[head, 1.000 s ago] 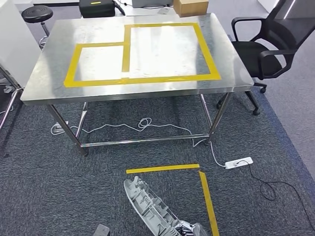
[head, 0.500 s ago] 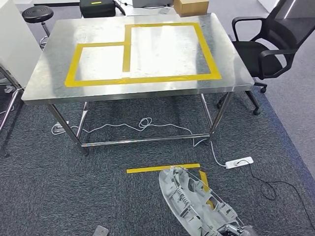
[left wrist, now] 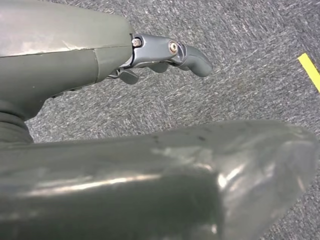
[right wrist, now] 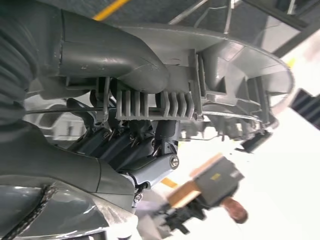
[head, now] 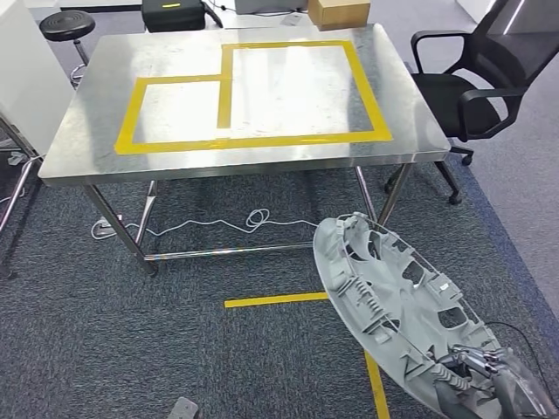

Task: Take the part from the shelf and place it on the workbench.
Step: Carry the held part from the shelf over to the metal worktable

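The part is a long grey moulded plastic panel with ribs and cut-outs. My right hand grips its near end at the lower right of the head view, and the panel slants up and left over the carpet toward the workbench's front right leg. In the right wrist view my right hand has its fingers curled under the part and its thumb over the top. The steel workbench stands ahead, its top marked with yellow tape rectangles. My left hand hangs over the carpet with nothing in it, fingers loosely extended.
A black office chair stands at the workbench's right end. A black stool and a cardboard box lie beyond it. White cables and a power strip lie on the carpet under the bench, near yellow floor tape.
My right hand has swung the part up and to the right, from low at the bottom centre to a raised slant near the bench's front right leg. The workbench has not moved.
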